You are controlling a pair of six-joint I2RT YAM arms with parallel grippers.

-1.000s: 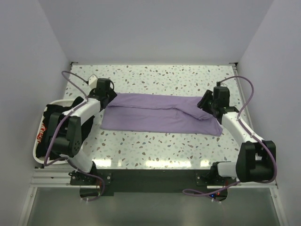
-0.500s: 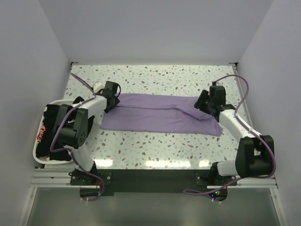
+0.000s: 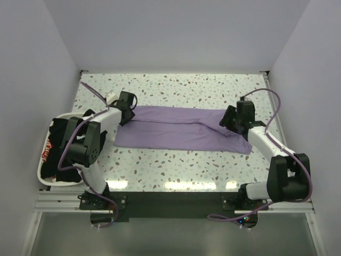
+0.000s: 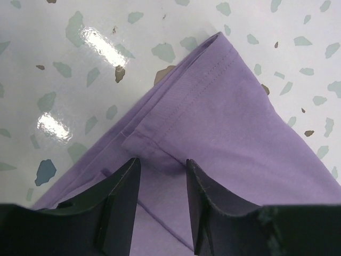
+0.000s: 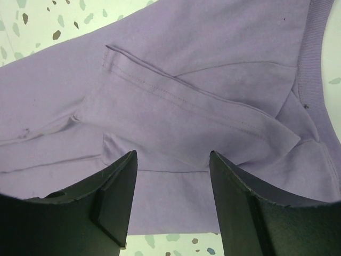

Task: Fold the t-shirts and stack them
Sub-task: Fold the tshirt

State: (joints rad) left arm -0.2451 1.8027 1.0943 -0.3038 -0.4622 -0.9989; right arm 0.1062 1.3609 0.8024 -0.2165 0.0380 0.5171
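The lavender t-shirt (image 3: 181,129) lies folded into a long band across the middle of the table. My left gripper (image 3: 127,109) is at its far left corner. In the left wrist view its jaws (image 4: 162,162) stand a little apart, over the hemmed corner of the shirt (image 4: 229,117), with flat cloth between them. My right gripper (image 3: 229,118) is over the shirt's right end. In the right wrist view it (image 5: 173,154) is part open above a folded sleeve and the collar (image 5: 202,69). Black t-shirts (image 3: 58,144), one with a red-and-white print (image 3: 48,151), lie in the tray.
A white tray (image 3: 38,169) stands at the table's left edge beside the left arm. White walls close in the terrazzo table (image 3: 176,88) on three sides. A black rail (image 3: 170,200) runs along the near edge.
My left gripper has lowered over the shirt's far left corner. My right gripper has shifted slightly left and down over the shirt's right end. The shirt has not moved.
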